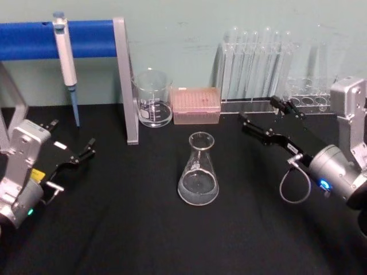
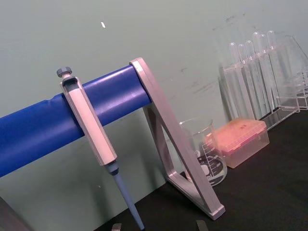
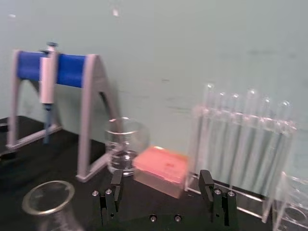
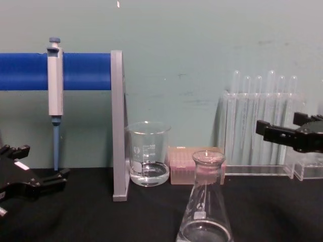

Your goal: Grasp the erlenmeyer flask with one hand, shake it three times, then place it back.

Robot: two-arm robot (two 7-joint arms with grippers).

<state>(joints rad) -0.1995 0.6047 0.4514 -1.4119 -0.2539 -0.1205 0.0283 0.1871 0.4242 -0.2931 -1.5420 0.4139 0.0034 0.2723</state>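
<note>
Erlenmeyer flask (image 1: 198, 171): one, upright at table centre, untouched, a little clear liquid in its base; small white label on the wall, writing unreadable.
Beaker (image 1: 153, 98): one, at 11 o'clock from the flask, printed graduations too small to read.
Pink tip box (image 1: 196, 105): one, at 12 o'clock, just beside the beaker.
Test tubes (image 1: 256, 63): about six, upright in a clear rack at 1 o'clock.
Pipette (image 1: 66, 57): one, hanging on the blue-barred stand (image 1: 125, 80).
Right gripper (image 1: 262, 118): raised at 2 o'clock from the flask, fingers spread, apart from it.
Left gripper (image 1: 71, 144): low at 9 o'clock, fingers spread, white sticker, nothing held.
</note>
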